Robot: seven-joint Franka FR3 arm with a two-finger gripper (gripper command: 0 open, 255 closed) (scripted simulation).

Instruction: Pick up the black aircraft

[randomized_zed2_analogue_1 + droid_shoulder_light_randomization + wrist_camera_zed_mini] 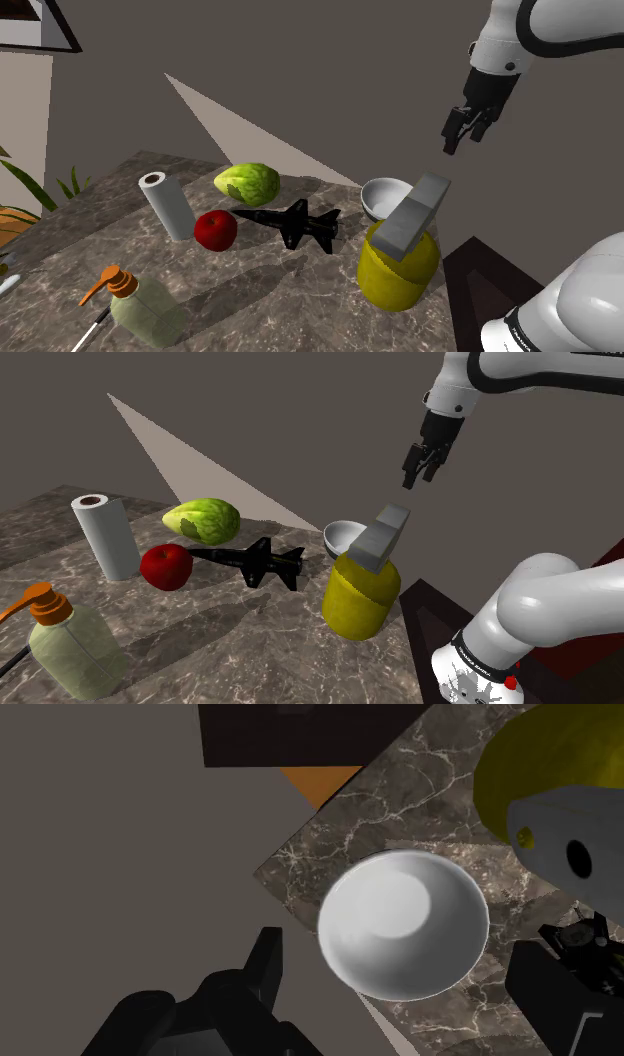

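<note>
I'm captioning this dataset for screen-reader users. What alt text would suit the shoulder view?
A black aircraft lies on a dark marble table between a red apple and a yellow jug; the robot's open hand hangs high above a white bowl behind the jug. A green lettuce, a paper towel roll and a soap dispenser sit further left.

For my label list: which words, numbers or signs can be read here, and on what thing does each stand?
No text can be read.
Small white lettering on the dark band of the arm's lower joint: too small to read.
The yellow container and the soap dispenser show no text.
</note>
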